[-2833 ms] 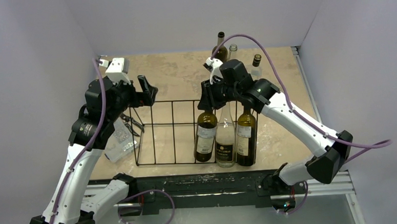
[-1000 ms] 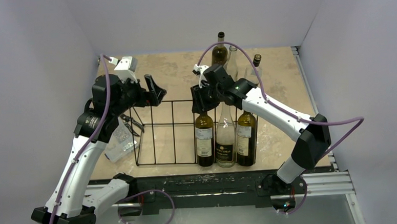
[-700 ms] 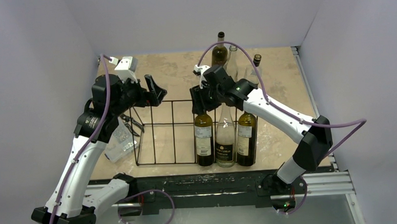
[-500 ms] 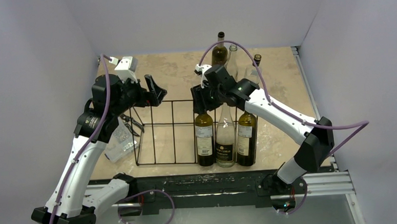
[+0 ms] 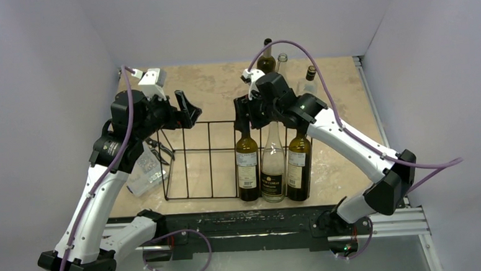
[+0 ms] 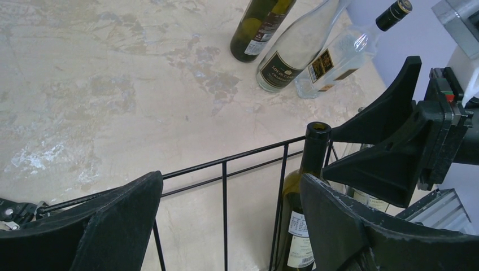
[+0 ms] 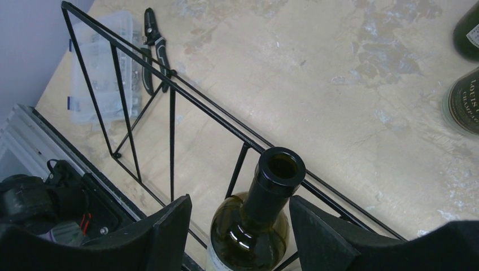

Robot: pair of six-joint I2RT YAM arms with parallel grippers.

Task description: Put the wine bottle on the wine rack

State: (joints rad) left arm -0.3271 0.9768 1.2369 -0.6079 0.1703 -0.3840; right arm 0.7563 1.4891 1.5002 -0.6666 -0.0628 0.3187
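The wine bottle (image 5: 248,166), dark green with a pale label, stands upright inside the black wire wine rack (image 5: 196,151), left of two other bottles (image 5: 272,168) (image 5: 298,163). My right gripper (image 5: 244,113) hangs open just above its neck. In the right wrist view the open neck (image 7: 281,169) sits between the two fingers (image 7: 169,231), touching neither, with my right gripper (image 7: 240,204) spread wide. My left gripper (image 5: 184,110) is open over the rack's far left corner, holding nothing. Its wrist view shows the left gripper (image 6: 231,189) above the rack bars (image 6: 224,169) and the bottle's neck (image 6: 314,148).
Three more bottles (image 5: 265,61) (image 5: 281,61) (image 5: 310,75) stand on the table behind the rack; they appear as bottles (image 6: 299,45) in the left wrist view. A clear plastic organiser box (image 5: 144,168) and a black hand tool (image 7: 152,48) lie left of the rack.
My right gripper has opened off the green bottle's neck. The bottle stays standing in the rack. The left arm has moved a little to the right.
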